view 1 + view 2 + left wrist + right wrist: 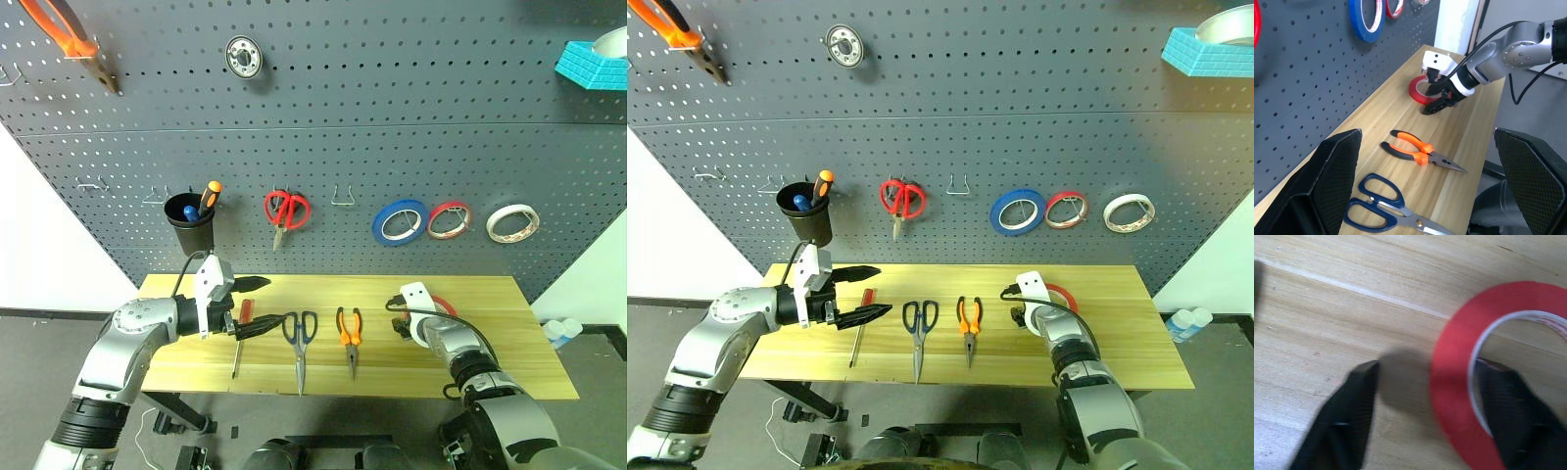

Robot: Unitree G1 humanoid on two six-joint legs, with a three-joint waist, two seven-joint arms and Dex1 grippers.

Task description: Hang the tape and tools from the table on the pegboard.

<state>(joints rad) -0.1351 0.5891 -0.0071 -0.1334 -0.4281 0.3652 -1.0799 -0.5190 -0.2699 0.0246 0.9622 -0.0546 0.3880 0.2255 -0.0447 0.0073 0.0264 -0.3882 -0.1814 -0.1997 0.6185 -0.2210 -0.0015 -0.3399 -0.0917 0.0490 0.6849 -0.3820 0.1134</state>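
Note:
The tape point(1454, 382), a wide red ring, lies flat on the table point(509, 362) at its right end. My right gripper point(1425, 367) points down at it, one finger inside the ring and one outside, with a gap still showing beside the band. My left gripper point(257, 305) hovers open above the table's left part, over the red-handled screwdriver point(240, 338). Blue-handled scissors point(300, 338) and small orange-and-black pliers point(349, 333) lie side by side in the middle. Behind the table rises the dark pegboard point(392, 117).
On the pegboard hang a black cup of screwdrivers point(189, 220), red-handled scissors point(286, 211), a blue roll point(399, 221), a red-and-white roll point(449, 219), a white roll point(512, 222) and large orange pliers point(73, 39). A bare hook point(341, 199) sits between scissors and blue roll.

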